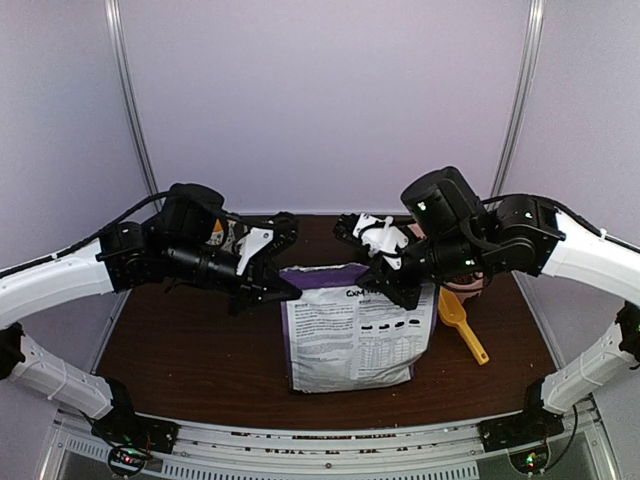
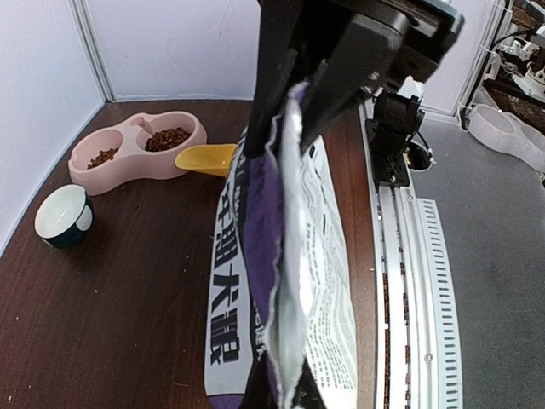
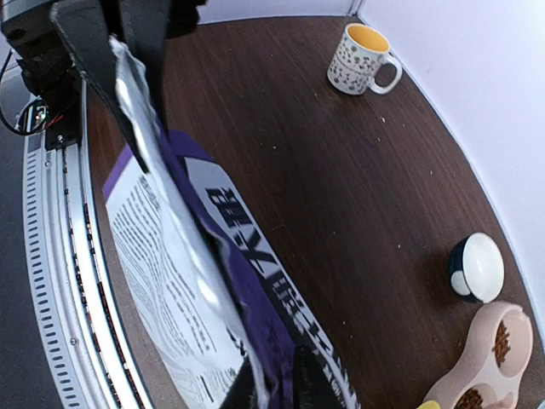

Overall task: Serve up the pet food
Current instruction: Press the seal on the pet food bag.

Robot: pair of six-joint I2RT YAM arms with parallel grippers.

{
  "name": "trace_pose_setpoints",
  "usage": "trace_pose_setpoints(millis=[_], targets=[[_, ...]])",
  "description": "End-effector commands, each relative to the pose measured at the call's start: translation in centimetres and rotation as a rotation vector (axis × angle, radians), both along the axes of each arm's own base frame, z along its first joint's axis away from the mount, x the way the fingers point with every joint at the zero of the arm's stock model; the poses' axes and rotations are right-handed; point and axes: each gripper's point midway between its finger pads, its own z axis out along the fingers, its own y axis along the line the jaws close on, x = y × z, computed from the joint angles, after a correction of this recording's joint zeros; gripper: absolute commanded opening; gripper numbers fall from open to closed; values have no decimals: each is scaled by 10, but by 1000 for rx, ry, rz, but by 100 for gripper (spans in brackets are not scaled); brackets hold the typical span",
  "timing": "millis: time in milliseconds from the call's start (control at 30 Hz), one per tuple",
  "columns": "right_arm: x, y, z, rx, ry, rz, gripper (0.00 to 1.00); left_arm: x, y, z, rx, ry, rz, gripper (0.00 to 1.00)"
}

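Dark wood tabletop and pale walls fill the overhead view, where the arms hide a good deal. At far left the left arm covers the spotted mug, which shows whole only from the right wrist. The left claw is clenched on the top left corner of the purple bag, its fingers pinching the silvery lining. The bag stands upright near the front edge with its white printed panel facing the arm bases, and its mouth is drawn so narrow that nothing inside can be seen. The right claw grips the opposite top corner in the same way. Further right lies the yellow scoop. The pink double bowl is almost wholly behind the right arm from above, but the left wrist view shows it clearly. Pet food, small brown pellets, sits in both wells, more in one than the other. A small dark cup with a white inside stands near the bowl.
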Motion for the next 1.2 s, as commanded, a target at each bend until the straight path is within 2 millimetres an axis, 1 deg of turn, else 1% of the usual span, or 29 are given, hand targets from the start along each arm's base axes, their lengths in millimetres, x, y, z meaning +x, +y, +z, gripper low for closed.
trace_pose_setpoints(millis=[0,133,167,200,233,267,400,433,467,500,600,667,700,733,767,867,900,933,967,1000,1033,1167], targets=[[29,-74,-26,-220,-36,-218,0,-11,12,45,-110,-77,-29,0],[29,-78,-26,-216,-42,-224,0,-11,12,44,-109,-79,-28,0],[30,-79,-26,-216,-43,-232,4,-11,13,45,-110,-79,-29,0],[31,-81,-25,-218,-47,-242,12,-11,12,44,-109,-79,-28,0],[32,-83,-26,-222,-49,-248,8,-11,12,45,-110,-79,-27,0],[33,-85,-25,-223,-53,-253,0,-11,12,45,-109,-80,-26,0],[35,-92,-24,-223,-63,-270,0,-10,13,45,-107,-85,-19,0],[36,-96,-24,-225,-61,-285,9,-10,13,44,-106,-86,-18,0],[37,-98,-24,-228,-60,-292,8,-10,14,45,-107,-86,-19,0],[37,-101,-25,-232,-62,-300,1,-9,13,45,-107,-86,-18,0],[40,-108,-24,-233,-74,-322,0,-10,14,45,-106,-89,-17,0],[41,-114,-24,-228,-71,-343,17,-9,14,45,-105,-89,-17,0],[42,-116,-24,-227,-69,-349,14,-9,14,45,-106,-90,-15,0],[42,-117,-23,-227,-71,-349,5,-9,14,45,-104,-91,-15,0],[41,-118,-24,-227,-73,-348,0,-9,14,45,-106,-91,-14,0],[40,-121,-22,-218,-78,-347,0,-9,14,45,-104,-92,-13,0],[41,-122,-21,-215,-79,-358,1,-9,15,45,-105,-94,-12,0],[43,-125,-21,-218,-82,-373,14,-9,15,45,-106,-93,-13,0],[44,-126,-21,-223,-83,-379,20,-9,15,45,-104,-93,-11,0],[44,-128,-21,-227,-84,-384,11,-9,15,46,-106,-94,-11,0],[44,-130,-22,-232,-86,-388,0,-9,15,45,-106,-94,-11,0],[43,-134,-19,-217,-95,-393,0,-9,15,45,-104,-95,-10,0]])
